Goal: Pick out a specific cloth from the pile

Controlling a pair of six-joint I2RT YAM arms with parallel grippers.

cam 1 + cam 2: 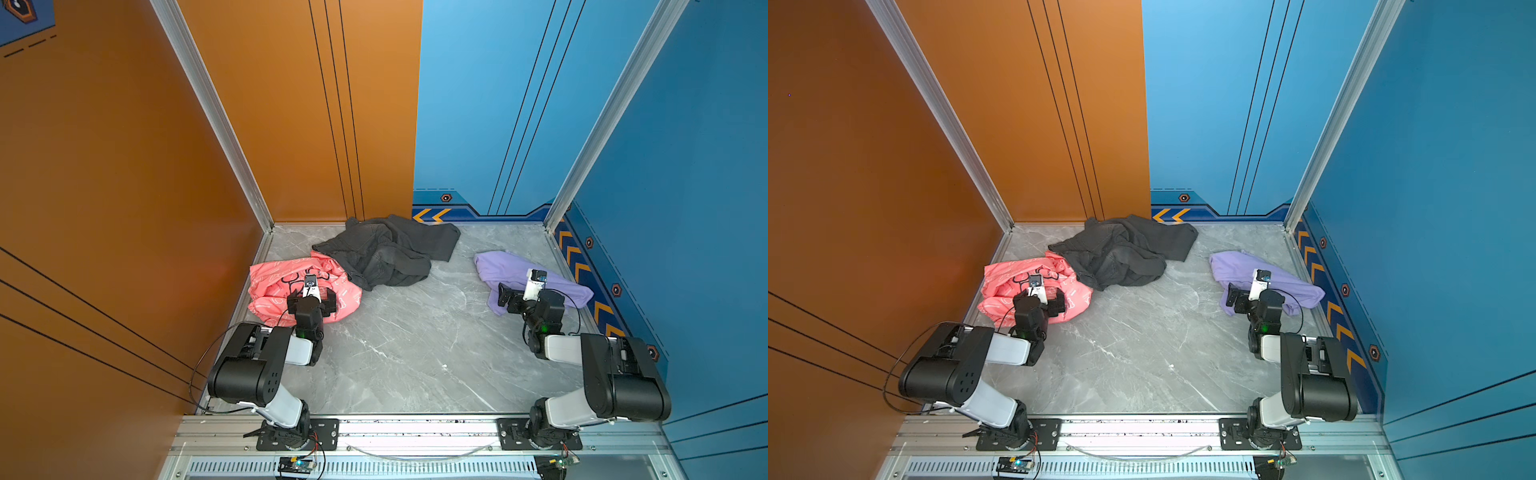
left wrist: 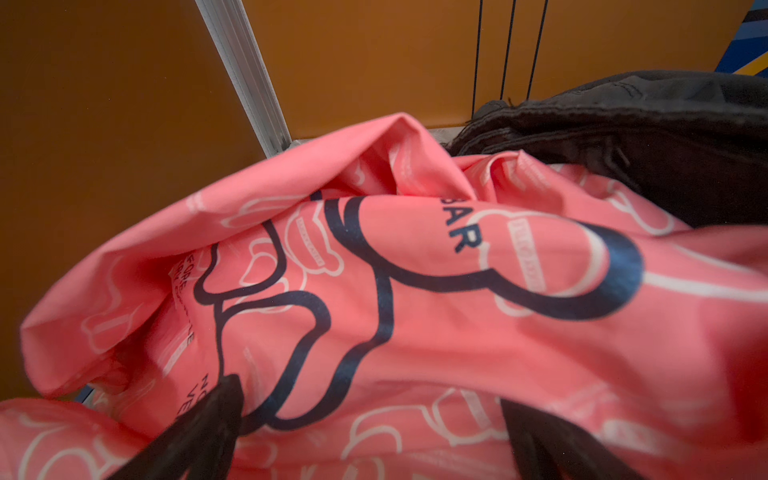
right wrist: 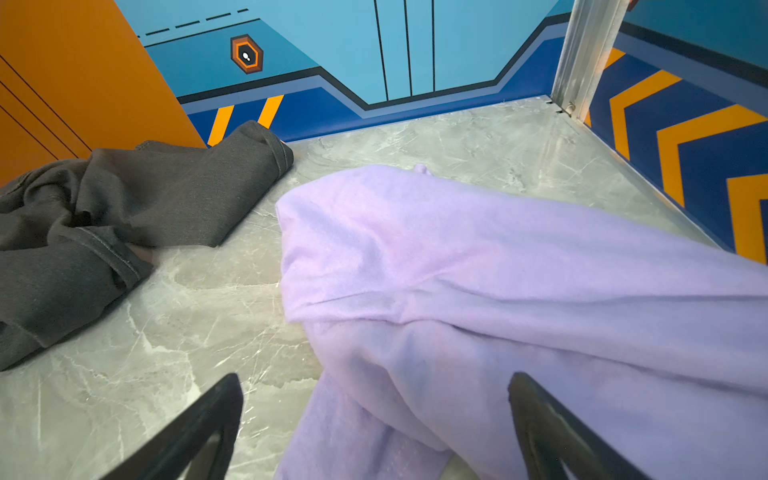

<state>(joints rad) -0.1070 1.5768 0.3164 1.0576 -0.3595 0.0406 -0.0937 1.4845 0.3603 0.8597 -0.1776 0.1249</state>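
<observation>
Grey marbled tabletop (image 1: pixel 407 353) was seen bare at the near edge and through the middle. Nearest on the left, the left gripper (image 2: pixel 369 390) was held low over the coral-pink cloth (image 1: pixel 270 286), its dark fingers (image 2: pixel 208 424) spread wide with printed fabric between them. Nothing was pinched, and whether the tips touched the fabric could not be told. On the right, the right gripper (image 3: pixel 374 375) was likewise held with fingers (image 3: pixel 199 428) spread apart and nothing clamped. One finger was seen above bare marble and the other above the near-left part of the lavender cloth (image 1: pixel 498 266). That cloth was laid crumpled on the right side of the table, close to the blue right wall (image 1: pixel 685 208) and well apart from the other two garments. Farther back, at the middle of the far edge, the dark grey garment (image 1: pixel 382 249) was heaped against the far wall, its near-left part lapped over the far-right edge of the coral-pink cloth.
</observation>
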